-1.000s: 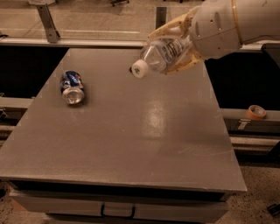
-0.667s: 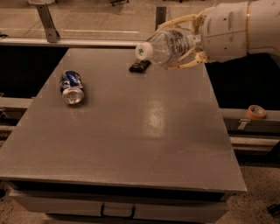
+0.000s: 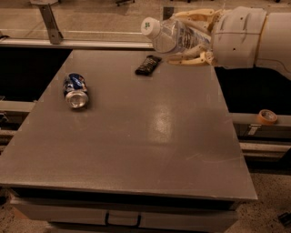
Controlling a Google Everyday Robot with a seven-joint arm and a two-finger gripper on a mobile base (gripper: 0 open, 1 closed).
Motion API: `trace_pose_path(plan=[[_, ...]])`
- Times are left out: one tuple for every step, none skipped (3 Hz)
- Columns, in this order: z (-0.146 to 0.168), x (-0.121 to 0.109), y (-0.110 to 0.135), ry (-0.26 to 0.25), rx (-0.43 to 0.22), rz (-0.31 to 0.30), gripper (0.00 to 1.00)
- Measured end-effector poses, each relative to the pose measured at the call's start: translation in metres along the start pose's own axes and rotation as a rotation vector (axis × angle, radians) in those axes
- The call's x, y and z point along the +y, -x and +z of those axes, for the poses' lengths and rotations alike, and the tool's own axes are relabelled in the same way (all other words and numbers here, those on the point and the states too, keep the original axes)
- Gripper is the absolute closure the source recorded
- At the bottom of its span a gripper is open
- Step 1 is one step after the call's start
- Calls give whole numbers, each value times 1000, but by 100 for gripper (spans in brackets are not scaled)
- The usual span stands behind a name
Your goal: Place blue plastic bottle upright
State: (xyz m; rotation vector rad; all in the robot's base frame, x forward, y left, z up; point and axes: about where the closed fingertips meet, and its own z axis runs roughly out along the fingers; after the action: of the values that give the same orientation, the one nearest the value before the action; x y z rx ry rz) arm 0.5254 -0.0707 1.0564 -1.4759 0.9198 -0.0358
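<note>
You have one grey table [image 3: 136, 150] filling most of the view, and one white arm [image 3: 248, 32] reaching in from the upper right above its far right corner. At the end of that arm the single gripper [image 3: 179, 37] has its cream fingers [image 3: 193, 13] clamped on the blue plastic bottle [image 3: 166, 36], one above the body and one below. The bottle hangs in the air over the far edge of the table, lying almost level, with its white cap [image 3: 150, 26] pointing left and slightly up; its base end is hidden between the fingers toward the wrist. Treat this bottle as light and thin-walled: the clear plastic will likely dent if you squeeze hard, and its smooth round side could slip or turn in the grip as you tilt it. The wide middle of the body looks to me the right place to hold, not the neck or cap. You cannot tell from here whether any water is inside. A tall narrow bottle tips easily, so get the base flat on the table before letting go. Counting down in size: one bottle, one blue can [image 3: 76, 90] lying on its side at the left of the table, one dark snack bar [image 3: 148, 64] near the far edge, and one roll of tape [image 3: 266, 116] off the table to the right
</note>
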Motion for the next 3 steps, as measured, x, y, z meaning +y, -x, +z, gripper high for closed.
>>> trace_pose_path(plan=[[7,12,6,-3,6,122,100],[18,33,16,-34,8,398,100],[26,52,20,-92,10,659,100]])
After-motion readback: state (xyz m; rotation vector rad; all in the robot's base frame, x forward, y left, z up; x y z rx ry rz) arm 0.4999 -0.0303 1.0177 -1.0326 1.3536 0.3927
